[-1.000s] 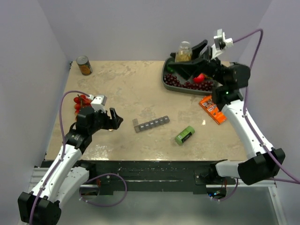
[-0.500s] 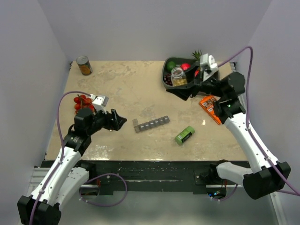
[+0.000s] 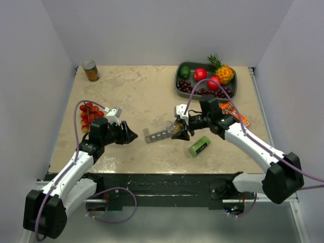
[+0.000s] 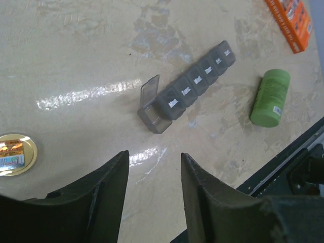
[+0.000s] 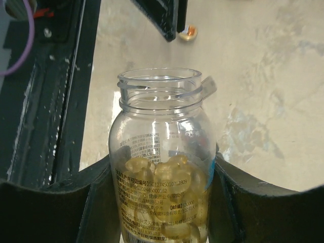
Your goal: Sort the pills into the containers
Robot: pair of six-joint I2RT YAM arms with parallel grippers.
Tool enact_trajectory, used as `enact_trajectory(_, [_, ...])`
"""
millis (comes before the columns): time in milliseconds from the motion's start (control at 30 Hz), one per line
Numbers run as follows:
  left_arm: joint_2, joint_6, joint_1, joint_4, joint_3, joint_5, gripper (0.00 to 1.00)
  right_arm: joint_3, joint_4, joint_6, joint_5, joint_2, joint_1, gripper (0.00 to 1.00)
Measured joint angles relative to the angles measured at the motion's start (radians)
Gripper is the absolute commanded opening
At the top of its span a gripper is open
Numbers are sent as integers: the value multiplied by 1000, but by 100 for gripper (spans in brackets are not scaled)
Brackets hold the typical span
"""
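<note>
We are gripping the bottle (image 5: 161,147), likely light and slick, mid-body in our right tool (image 5: 161,195), pills (image 5: 154,174) loose inside, at the three o'clock end of the pill strip (image 4: 195,86); our left tool (image 4: 154,177) is hovering empty, jaws apart.

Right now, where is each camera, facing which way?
Top external: above, behind the arms, facing down at the table; both arms show.
Left wrist: on that arm, facing down past the left gripper at the compartment strip.
Right wrist: on that arm, faces along the right gripper, shut on the pill bottle.
Both top and left wrist show the strip.
</note>
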State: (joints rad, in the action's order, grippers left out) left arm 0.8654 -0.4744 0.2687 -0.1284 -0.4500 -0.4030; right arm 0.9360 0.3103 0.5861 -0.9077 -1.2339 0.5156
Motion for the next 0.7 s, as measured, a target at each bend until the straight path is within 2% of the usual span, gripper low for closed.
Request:
enact_trajectory(67, [33,-6,0,-12,1,16,45,0,18,35,38,-52,31,2])
enact_trajectory(200, [86,0,0,-55,-32,81,30,3,47,81,89,-155,83,1])
enact_trajectory(300, [142,-8,0,-36,-53,103,24,17,72,100,110,-212,102,1])
enact_trajectory(533, [343,-68,0,108,-55,145,20,33,89,118,133,-245,106,1])
enact_trajectory(700, [485,-96,0,194,-85,148,21,33,90,123,136,-244,106,1])
